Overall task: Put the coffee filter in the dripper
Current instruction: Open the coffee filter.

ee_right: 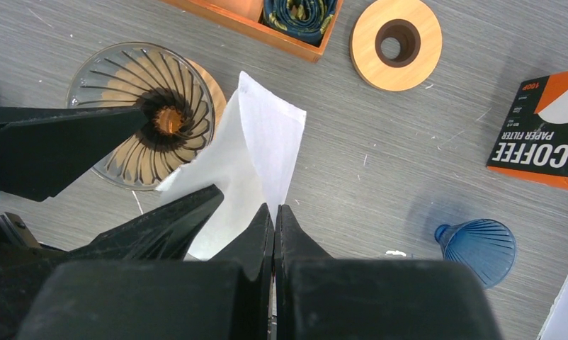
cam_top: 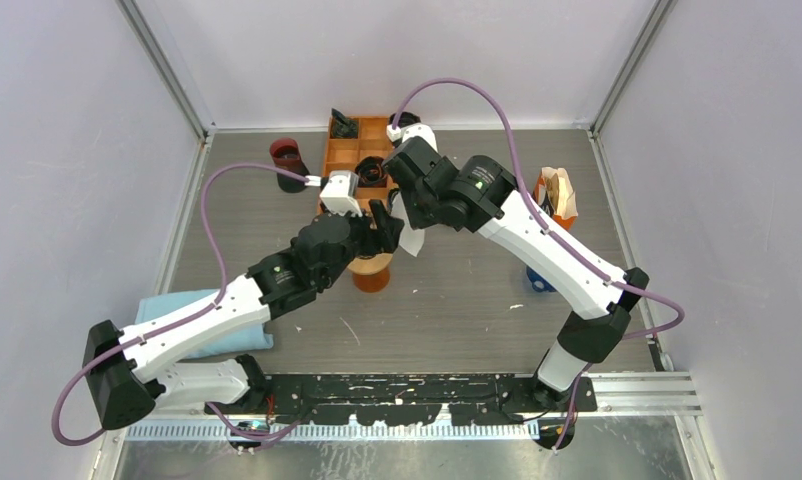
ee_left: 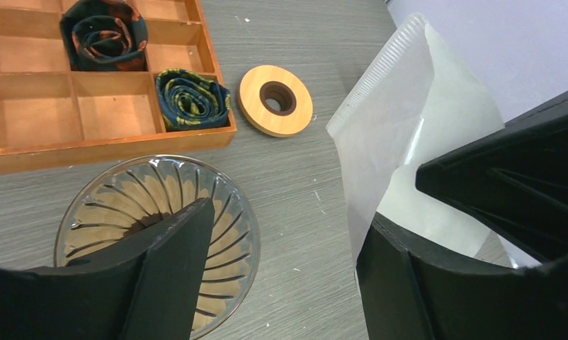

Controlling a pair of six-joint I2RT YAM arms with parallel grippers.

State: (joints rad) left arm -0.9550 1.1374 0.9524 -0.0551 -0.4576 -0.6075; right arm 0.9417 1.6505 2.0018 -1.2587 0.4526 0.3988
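Right claw (ee_right: 274, 212) pinched shut on filter (ee_right: 267, 134); left claw (ee_left: 288, 219) agape, hiding part of dripper (ee_left: 125, 188).

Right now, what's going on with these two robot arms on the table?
The right gripper is shut on a white paper coffee filter, holding it close beside the clear ribbed glass dripper. The left gripper is open, its jaws spread from over the dripper to the filter's edge. The filter is not in the dripper yet.
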